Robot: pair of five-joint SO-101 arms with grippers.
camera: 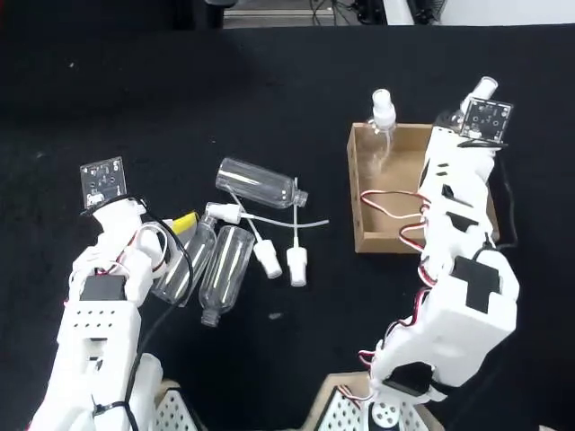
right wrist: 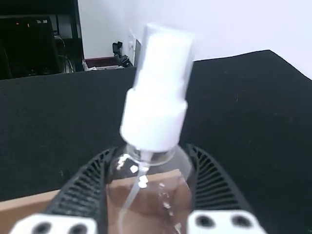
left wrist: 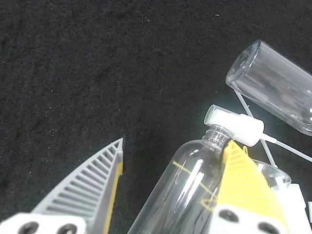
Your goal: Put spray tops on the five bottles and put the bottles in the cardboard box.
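The cardboard box [camera: 388, 241] sits right of centre. One clear bottle with a spray top [camera: 384, 121] stands in its far left corner. Over the box's far right corner, my right gripper [right wrist: 148, 153] is shut on another capped bottle [right wrist: 156, 117], whose white top [camera: 485, 87] pokes out past the wrist. My left gripper [left wrist: 175, 144] is open around a lying bottle [left wrist: 187, 180] with a spray top [left wrist: 235, 126] at its neck; the bottle rests against the yellow finger [camera: 185, 222]. Two uncapped bottles [camera: 260, 185] [camera: 225, 269] lie nearby.
Two loose spray tops [camera: 268, 257] [camera: 296, 266] with long tubes lie on the black cloth between the bottles and the box. The right arm [camera: 458, 206] stretches over the box's right side. Bare cloth spreads across the far left.
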